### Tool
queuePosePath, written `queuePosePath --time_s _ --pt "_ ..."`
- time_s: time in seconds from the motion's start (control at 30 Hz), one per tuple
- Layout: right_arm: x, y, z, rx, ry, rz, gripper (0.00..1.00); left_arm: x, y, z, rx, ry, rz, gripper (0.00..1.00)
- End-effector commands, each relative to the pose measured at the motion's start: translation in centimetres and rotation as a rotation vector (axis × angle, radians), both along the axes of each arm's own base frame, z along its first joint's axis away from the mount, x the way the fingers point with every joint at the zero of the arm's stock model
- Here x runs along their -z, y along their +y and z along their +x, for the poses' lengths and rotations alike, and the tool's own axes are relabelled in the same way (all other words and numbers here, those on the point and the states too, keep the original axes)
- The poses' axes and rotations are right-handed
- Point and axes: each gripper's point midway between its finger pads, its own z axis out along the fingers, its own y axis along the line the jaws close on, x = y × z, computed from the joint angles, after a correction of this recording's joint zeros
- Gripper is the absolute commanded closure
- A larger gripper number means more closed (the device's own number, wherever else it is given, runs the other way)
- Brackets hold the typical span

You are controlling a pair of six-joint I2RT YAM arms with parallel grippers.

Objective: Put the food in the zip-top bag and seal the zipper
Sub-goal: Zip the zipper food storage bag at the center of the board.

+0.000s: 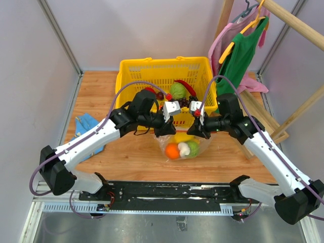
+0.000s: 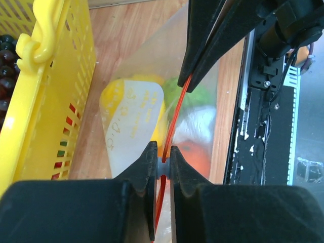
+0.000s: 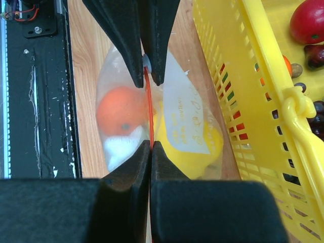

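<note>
Your wooden table (image 1: 126, 162) carries a yellow lattice basket (image 1: 132, 71) at its far side, with toy produce lying in it. The left arm (image 1: 96, 136) and the right arm (image 1: 263, 144) both reach forward and bend inward, so their wrists face each other over the middle of the table, just in front of the basket.

Below and between them sits the zip-top bag (image 1: 183, 144), bulging with food: an orange (image 1: 172, 150), a yellow fruit (image 1: 182, 137), a green piece (image 1: 194, 148) and a small white piece (image 1: 183, 148).

The zipper (image 2: 174, 116) runs as a taut red-orange line from one gripper to the other along the bag's top edge. Your left gripper (image 2: 163, 154) is pinched down on the zipper at its small greyish slider. Your right gripper (image 3: 151, 147) is clamped tight on the same strip further along, fingers meeting with only the strip between them.
</note>
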Motion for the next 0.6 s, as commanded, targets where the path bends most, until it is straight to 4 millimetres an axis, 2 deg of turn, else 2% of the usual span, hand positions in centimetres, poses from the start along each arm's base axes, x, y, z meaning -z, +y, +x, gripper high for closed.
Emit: queuePosePath --time_s 0.0,0.57 --pt "-0.3 -0.4 0.7 0.027 -0.051 -0.019 0.99 1.0 0.9 -0.3 -0.011 0.012 0.043 0.99" --pt "3.0 -5.8 5.1 0.332 -0.096 -0.268 0.99 1.7 4.5 -1.7 -0.127 0.037 0.111 1.00"
